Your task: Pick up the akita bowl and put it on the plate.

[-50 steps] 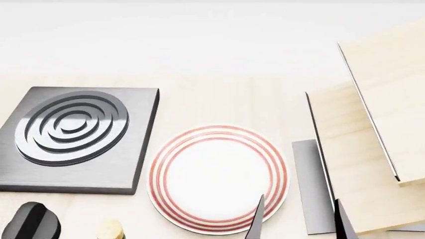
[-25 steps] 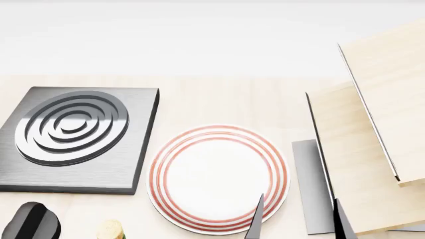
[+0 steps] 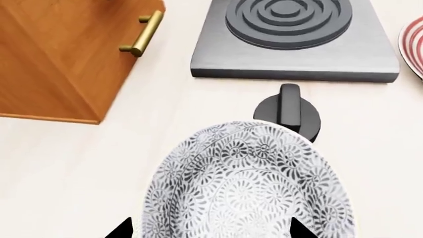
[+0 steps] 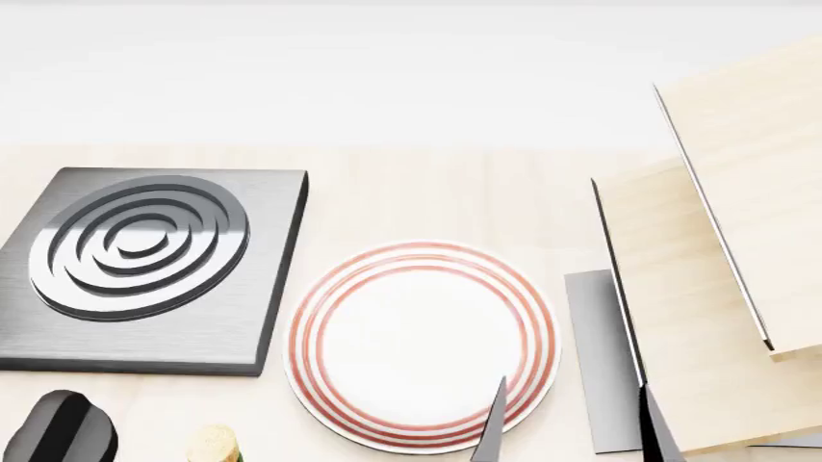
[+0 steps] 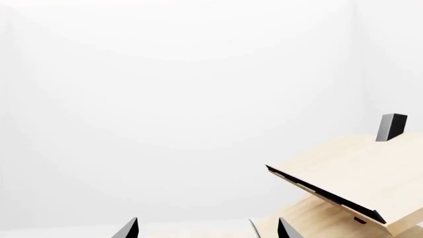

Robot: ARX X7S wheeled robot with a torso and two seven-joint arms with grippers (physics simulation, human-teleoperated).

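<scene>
1. One thing matters most: the akita bowl (image 3: pixel 248 183) sits on the pale counter just under the left gripper (image 3: pixel 210 229), whose two dark fingertips stand apart at either side of the bowl's near part. The jaws look spread and not yet pressed on the rim, so nothing is held. If they close off-centre, I judge the smooth rim could slip out or the bowl could tip.
2. Just beyond the bowl stands a black knob (image 3: pixel 288 113), close to the bowl's far edge. A forward nudge during the grasp could push the bowl against it and skew it in the fingers.
3. Farther on lies the grey stove burner (image 3: pixel 295 40), between the knob and the far wall in the left wrist view. A low carry could catch the bowl's foot on its raised edge.
4. The plate (image 4: pixel 423 346), with red rings, lies empty beside the burner in the head view; the bowl itself is out of that view. A drop from height could chip it or land the bowl on the rim.
5. The right gripper (image 4: pixel 568 435) shows two dark tips, well apart, over the plate's near edge. Parked there, it could block or strike the incoming bowl.
6. A wooden cabinet (image 3: pixel 63 54) with a brass handle (image 3: pixel 144 32) stands to one side, near enough to meet a wide swing.
</scene>
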